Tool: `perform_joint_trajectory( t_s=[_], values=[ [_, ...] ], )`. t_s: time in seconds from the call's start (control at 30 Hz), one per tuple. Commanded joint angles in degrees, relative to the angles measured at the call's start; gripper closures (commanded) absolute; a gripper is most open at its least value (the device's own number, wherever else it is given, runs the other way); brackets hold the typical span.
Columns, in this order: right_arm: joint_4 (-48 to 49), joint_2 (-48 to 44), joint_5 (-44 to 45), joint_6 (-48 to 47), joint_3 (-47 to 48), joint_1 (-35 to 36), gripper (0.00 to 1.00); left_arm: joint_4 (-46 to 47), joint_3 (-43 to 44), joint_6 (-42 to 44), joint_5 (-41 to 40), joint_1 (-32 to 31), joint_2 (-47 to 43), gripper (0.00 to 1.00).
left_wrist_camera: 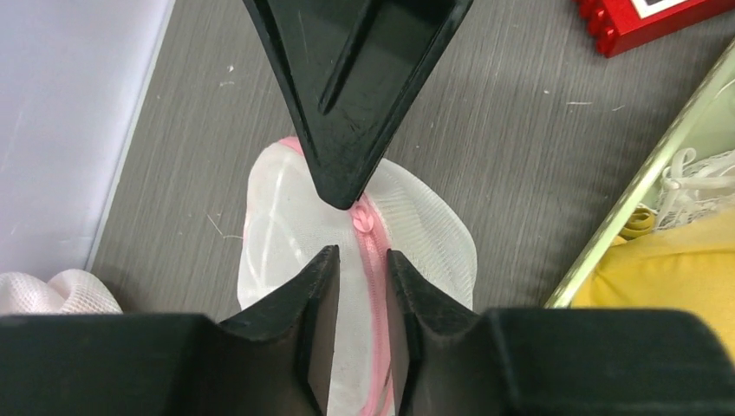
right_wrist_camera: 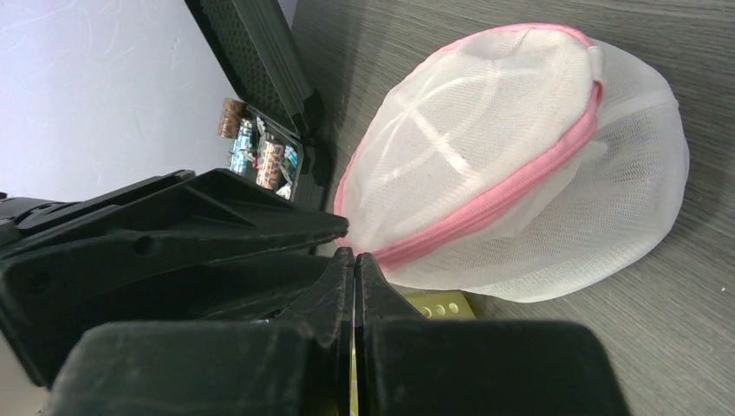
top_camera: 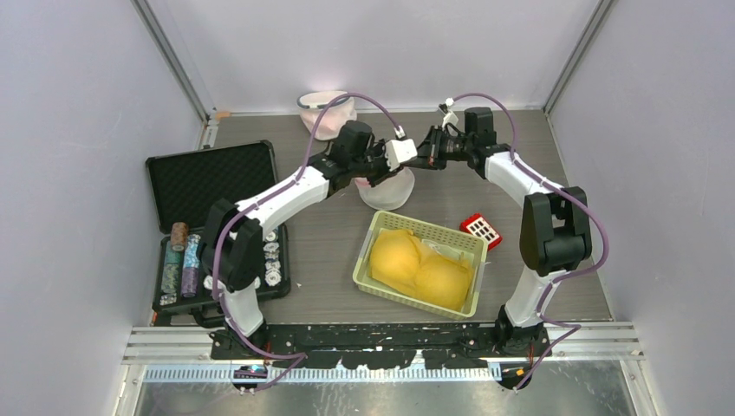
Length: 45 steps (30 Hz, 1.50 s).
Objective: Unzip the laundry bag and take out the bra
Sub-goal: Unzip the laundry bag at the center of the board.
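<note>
The white mesh laundry bag [top_camera: 387, 192] with a pink zipper [right_wrist_camera: 503, 195] stands mid-table, and the zipper looks closed. My left gripper [top_camera: 387, 173] is closing on the bag's top, with mesh and zipper between its fingers in the left wrist view [left_wrist_camera: 362, 256]. My right gripper [top_camera: 418, 161] comes from the right with its jaws shut at the zipper's end [right_wrist_camera: 355, 254]. Its tip [left_wrist_camera: 347, 195] sits right at the pink zipper pull [left_wrist_camera: 362, 221]. I cannot make out a bra through the mesh.
A green basket [top_camera: 373, 251] holding yellow bras [top_camera: 420, 264] sits in front of the bag. A red brick [top_camera: 481, 230] lies to its right. An open black case [top_camera: 212, 182] with poker chips is at the left. Another pale bag [top_camera: 325, 113] stands at the back.
</note>
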Motion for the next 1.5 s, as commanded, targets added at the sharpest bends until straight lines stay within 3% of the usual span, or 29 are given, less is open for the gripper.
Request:
perform_joint_trajectory(
  t_s=[0.0,0.23,0.93,0.97,1.07,1.13,1.23,1.47],
  values=[
    [1.57,-3.99,-0.53,-1.2,0.51,-0.24,0.99,1.97,0.42,-0.63,-1.62,0.15,0.83,0.76],
    [0.96,-2.93,-0.5,-1.99,1.98,-2.11,0.99,1.73,-1.28,-0.22,-2.06,1.04,-0.03,0.99],
    [0.12,-1.67,-1.21,-2.16,3.03,-4.49,0.99,2.33,-4.39,1.65,-0.07,3.54,-3.39,1.0],
    [0.1,-1.84,-1.21,-2.06,3.0,-4.41,0.99,2.22,-4.03,1.54,0.54,3.44,-3.54,0.97],
    [0.41,-2.21,-1.23,-1.75,2.5,-3.84,0.99,1.24,-2.73,1.28,3.51,3.27,-3.79,0.72],
    [0.78,-2.32,-1.21,-1.31,2.29,-3.52,0.99,0.99,-2.06,1.29,4.97,2.87,-3.79,0.61],
    [1.34,-2.57,-1.07,-0.74,1.74,-3.03,0.99,1.01,-0.74,1.29,5.23,1.75,-3.18,0.55],
    [1.61,-2.98,-1.12,-0.46,1.56,-2.49,0.99,2.15,2.91,0.1,3.09,0.62,0.6,0.55]
  ],
)
